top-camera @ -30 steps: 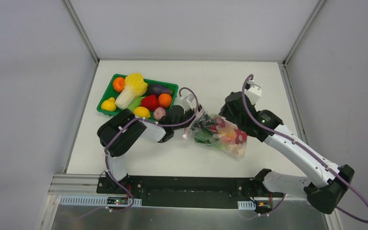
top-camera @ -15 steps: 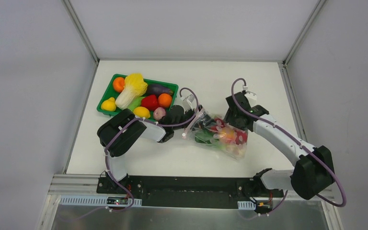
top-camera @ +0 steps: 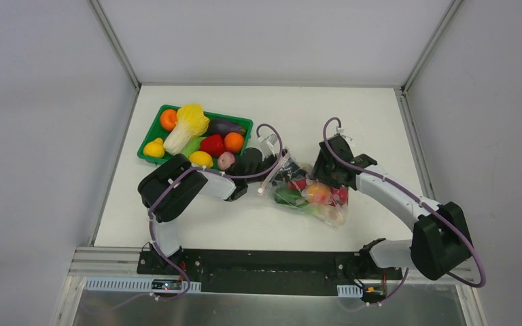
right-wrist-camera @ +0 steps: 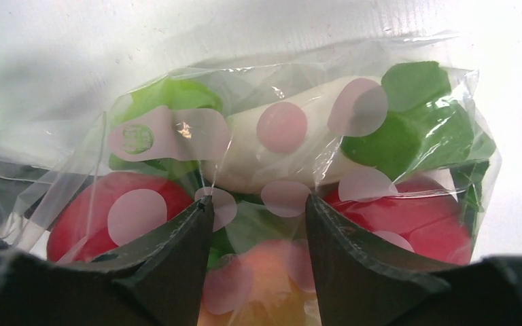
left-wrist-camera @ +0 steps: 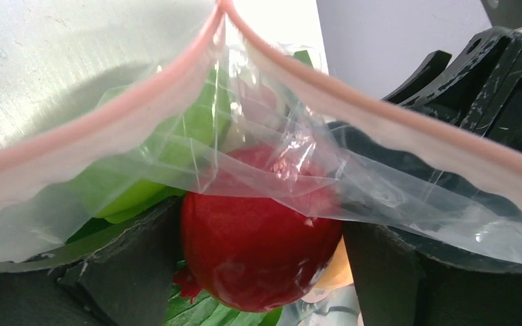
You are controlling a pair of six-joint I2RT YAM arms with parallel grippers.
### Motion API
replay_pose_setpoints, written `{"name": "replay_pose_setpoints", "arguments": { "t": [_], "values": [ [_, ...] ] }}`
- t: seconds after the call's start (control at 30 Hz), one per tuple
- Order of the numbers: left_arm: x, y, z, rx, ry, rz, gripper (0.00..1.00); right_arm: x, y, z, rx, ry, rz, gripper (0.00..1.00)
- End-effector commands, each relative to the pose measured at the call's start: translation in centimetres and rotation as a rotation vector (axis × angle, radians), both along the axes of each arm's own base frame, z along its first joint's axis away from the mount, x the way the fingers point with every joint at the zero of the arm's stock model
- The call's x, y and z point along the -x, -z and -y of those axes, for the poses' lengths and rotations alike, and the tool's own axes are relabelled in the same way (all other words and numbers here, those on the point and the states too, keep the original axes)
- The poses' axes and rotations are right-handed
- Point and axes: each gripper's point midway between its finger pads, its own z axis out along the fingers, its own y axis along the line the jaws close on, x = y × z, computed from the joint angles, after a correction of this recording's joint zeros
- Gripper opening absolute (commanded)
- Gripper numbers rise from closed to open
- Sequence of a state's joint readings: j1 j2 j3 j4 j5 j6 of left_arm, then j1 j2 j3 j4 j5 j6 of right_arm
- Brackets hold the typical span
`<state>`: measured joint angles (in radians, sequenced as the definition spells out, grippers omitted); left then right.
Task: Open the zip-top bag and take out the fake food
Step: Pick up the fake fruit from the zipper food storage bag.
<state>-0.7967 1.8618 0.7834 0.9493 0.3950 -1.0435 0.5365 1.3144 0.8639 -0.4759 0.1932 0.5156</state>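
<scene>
Right of centre on the table (top-camera: 353, 115), the zip-top bag (top-camera: 326, 210) looks soft, slippery and light, best taken by its pink zip strip (left-wrist-camera: 109, 115); the left gripper (top-camera: 268, 164) spreads wide around the red apple (left-wrist-camera: 258, 251), the right gripper (right-wrist-camera: 258, 217) sits half-open on the film, and I cannot tell whether either has a hold.

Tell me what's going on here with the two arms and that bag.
The zip-top bag lies mid-table, its pink zip strip parted. The left arm's fingers are at the mouth, spread either side of a red fruit under the film; a grip isn't clear. The right arm's fingers sit on the bag's body, straddling a peach-coloured piece. The fake food is inside the bag.
</scene>
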Motion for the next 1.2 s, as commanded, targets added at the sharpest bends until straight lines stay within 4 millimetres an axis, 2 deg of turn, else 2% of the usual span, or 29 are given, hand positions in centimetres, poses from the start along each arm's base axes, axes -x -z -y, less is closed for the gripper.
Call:
{"name": "replay_pose_setpoints", "arguments": {
  "t": [0.0, 0.2, 0.33, 0.43, 0.67, 0.9, 1.03, 1.17],
  "values": [
    [0.1, -1.9, 0.3, 0.033, 0.025, 0.031, 0.80, -0.1, 0.1, -0.1, -0.011, 0.011, 0.010, 0.55],
    [0.2, -1.7, -1.7, -0.052, -0.011, 0.039, 0.51, -0.2, 0.3, 1.4, 0.044, 0.062, 0.033, 0.56],
    [0.3, -1.7, -3.4, -0.134, -0.035, 0.037, 0.40, 0.0, 0.7, 2.3, 0.072, 0.087, 0.038, 0.57],
    [0.8, -1.7, -4.7, -0.204, -0.040, 0.045, 0.38, 0.2, 0.9, 2.8, 0.084, 0.099, 0.042, 0.57],
    [2.2, -1.1, -9.0, -0.441, -0.060, 0.052, 0.38, 0.4, 1.1, 3.6, 0.105, 0.111, 0.053, 0.58],
    [3.5, -3.3, -12.2, -0.556, -0.056, 0.088, 0.38, 0.3, 1.2, 4.0, 0.114, 0.114, 0.061, 0.59],
    [2.9, -4.5, -15.6, -0.645, -0.126, 0.085, 0.38, 0.2, 0.8, 4.0, 0.114, 0.110, 0.073, 0.59],
    [1.3, -5.9, -20.2, -0.750, -0.226, 0.095, 0.39, -0.3, -0.6, 3.9, 0.096, 0.106, 0.109, 0.60]
  ]
}}
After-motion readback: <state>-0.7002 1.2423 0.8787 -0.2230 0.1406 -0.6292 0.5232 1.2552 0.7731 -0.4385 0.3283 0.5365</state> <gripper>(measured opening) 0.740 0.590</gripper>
